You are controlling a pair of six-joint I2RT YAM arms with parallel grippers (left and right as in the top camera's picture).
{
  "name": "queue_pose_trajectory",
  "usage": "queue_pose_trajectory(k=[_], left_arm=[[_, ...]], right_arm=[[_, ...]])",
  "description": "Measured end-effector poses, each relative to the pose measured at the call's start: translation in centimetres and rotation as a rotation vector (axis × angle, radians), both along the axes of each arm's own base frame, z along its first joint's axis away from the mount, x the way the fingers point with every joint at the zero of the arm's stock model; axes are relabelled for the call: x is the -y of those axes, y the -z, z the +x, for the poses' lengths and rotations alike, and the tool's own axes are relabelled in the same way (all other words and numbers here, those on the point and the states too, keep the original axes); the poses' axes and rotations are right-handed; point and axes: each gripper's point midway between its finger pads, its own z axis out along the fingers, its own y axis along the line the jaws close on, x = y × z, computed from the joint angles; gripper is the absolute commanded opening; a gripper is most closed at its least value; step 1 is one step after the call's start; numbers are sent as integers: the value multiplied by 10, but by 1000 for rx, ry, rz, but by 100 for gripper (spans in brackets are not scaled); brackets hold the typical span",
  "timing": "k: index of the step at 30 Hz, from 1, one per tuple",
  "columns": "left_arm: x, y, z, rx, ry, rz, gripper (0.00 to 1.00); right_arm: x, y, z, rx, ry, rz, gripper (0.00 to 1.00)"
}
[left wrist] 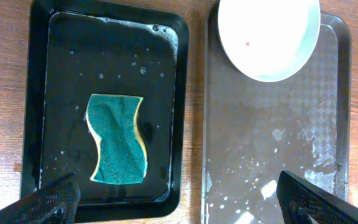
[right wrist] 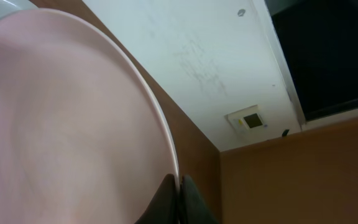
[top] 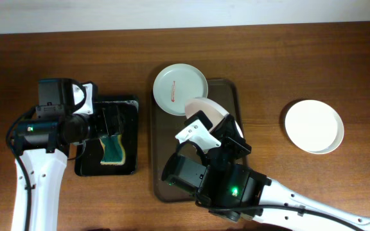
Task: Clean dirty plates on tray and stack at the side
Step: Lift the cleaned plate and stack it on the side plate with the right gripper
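My right gripper (top: 227,128) is shut on the rim of a pale plate (top: 205,110) and holds it tilted on edge above the dark-brown tray (top: 230,96). In the right wrist view the plate (right wrist: 67,124) fills the left, pinched between my fingers (right wrist: 179,186). A second plate (top: 180,88) with a small red smear lies at the tray's far left corner; it also shows in the left wrist view (left wrist: 269,37). A third plate (top: 313,126) rests on the table to the right. My left gripper (left wrist: 179,199) is open and empty, above the black tray.
A glossy black tray (top: 132,106) holds water and a green-and-yellow sponge (top: 113,151), also seen in the left wrist view (left wrist: 117,140). The brown tray (left wrist: 260,149) is wet with droplets and foam.
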Motion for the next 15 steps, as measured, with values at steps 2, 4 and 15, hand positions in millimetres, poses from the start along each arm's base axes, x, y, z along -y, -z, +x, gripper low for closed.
queue_pose_trajectory(k=[2, 4, 15], left_arm=[[0, 0, 0, 0, 0, 0, 99], [0, 0, 0, 0, 0, 0, 99], [0, 1, 0, -2, 1, 0, 99]], right_arm=[[1, -1, 0, 5, 3, -2, 4], [1, -1, 0, 8, 5, -2, 4], [203, 97, 58, -524, 662, 1375, 4]])
